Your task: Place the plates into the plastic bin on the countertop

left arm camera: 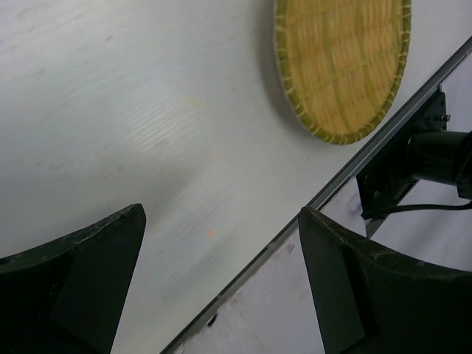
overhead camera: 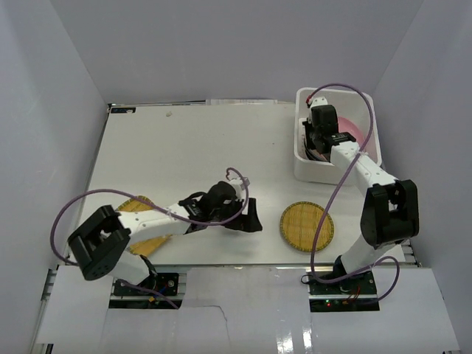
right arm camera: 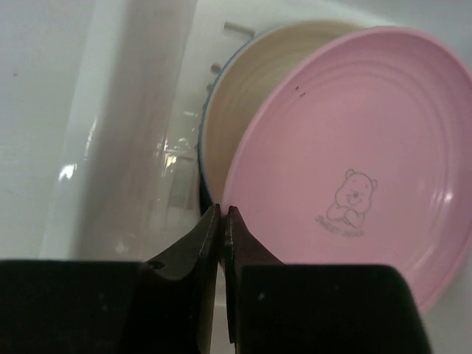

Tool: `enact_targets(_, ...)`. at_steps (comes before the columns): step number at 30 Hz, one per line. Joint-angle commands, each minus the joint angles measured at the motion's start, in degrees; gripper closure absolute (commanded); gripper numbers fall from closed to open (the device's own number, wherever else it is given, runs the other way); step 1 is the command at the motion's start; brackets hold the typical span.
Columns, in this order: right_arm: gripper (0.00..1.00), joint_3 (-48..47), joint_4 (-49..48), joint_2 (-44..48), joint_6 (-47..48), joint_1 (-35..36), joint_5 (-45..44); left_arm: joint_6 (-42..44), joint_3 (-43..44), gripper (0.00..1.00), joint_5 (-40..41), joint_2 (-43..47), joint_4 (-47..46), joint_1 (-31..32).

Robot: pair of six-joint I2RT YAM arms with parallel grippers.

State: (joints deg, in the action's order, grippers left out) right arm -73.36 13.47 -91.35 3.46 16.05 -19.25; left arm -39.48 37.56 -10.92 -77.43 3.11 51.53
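The white plastic bin (overhead camera: 335, 91) stands at the back right of the countertop (overhead camera: 192, 147). In it a pink plate (right arm camera: 354, 169) with a bear drawing leans on a cream plate (right arm camera: 251, 96); a blue rim (right arm camera: 200, 147) shows behind them. My right gripper (right arm camera: 223, 212) is inside the bin (overhead camera: 316, 144), shut on the pink plate's left rim. One yellow woven plate (overhead camera: 306, 226) lies flat near the front edge and shows in the left wrist view (left arm camera: 343, 66). A second yellow plate (overhead camera: 139, 203) lies partly under the left arm. My left gripper (overhead camera: 249, 218) is open and empty (left arm camera: 221, 221) over the countertop.
The table's metal front edge (left arm camera: 324, 195) runs diagonally across the left wrist view, with the right arm's base mount (left arm camera: 413, 162) beyond it. White enclosure walls stand on the left, back and right. The right arm's cable (overhead camera: 346, 92) loops over the bin.
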Motion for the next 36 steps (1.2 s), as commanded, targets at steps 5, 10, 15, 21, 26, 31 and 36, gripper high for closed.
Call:
enact_targets(5,0.64,0.24,-3.46,-1.46,-4.96,-1.73,8.95,-0.42,13.58,0.13,5.55,-17.91,-6.89,6.39)
enact_targets(10,0.20,0.67,-0.29,3.88,-8.29,-1.64,12.21,0.11,20.70,0.23,5.82,-27.41,-6.90,7.88)
enact_targets(15,0.20,9.63,-3.45,15.39,-12.86,-0.94,18.62,0.90,27.21,0.33,5.82,-35.42,-5.93,8.94)
enact_targets(21,0.24,18.77,-6.00,28.14,-17.61,-0.50,24.77,0.73,29.50,0.78,5.73,-38.94,-5.14,9.12)
enact_targets(26,0.22,20.01,-3.73,35.97,-19.10,-0.41,31.26,1.42,27.40,1.00,9.15,-34.47,-3.73,9.03)
enact_targets(31,0.09,18.87,-1.70,38.70,-19.28,-0.41,43.40,3.27,17.32,1.00,14.51,-15.72,0.39,7.28)
enact_targets(36,0.06,18.96,-6.95,39.06,-24.10,-0.06,48.77,2.13,7.28,1.00,17.59,7.34,10.12,2.36)
